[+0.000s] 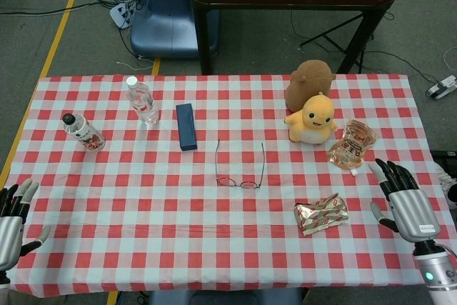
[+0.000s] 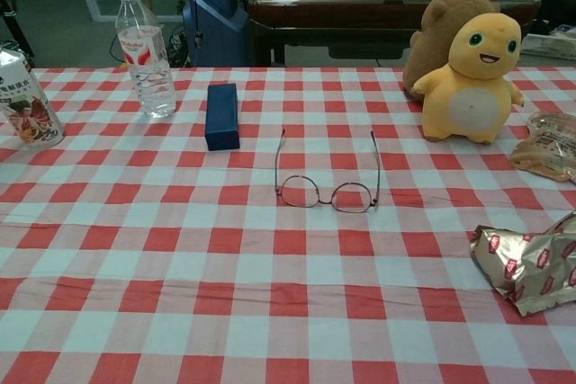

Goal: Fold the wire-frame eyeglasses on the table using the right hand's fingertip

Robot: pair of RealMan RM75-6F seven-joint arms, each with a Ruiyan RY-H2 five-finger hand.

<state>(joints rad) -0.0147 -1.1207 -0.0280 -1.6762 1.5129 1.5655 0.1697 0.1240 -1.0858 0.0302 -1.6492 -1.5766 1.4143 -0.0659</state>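
The wire-frame eyeglasses (image 1: 240,168) (image 2: 327,182) lie in the middle of the checked tablecloth, lenses toward me, both temples unfolded and pointing away. My right hand (image 1: 405,201) hovers over the table's near right corner, fingers spread, holding nothing, far to the right of the glasses. At the near left edge sits my left hand (image 1: 12,218), fingers apart and empty. The chest view shows neither hand.
A dark blue case (image 1: 186,126) lies left of and behind the glasses. Further left stand a water bottle (image 1: 143,100) and a can (image 1: 83,132). Plush toys (image 1: 312,105), a snack pouch (image 1: 352,143) and a crumpled foil wrapper (image 1: 321,213) occupy the right side.
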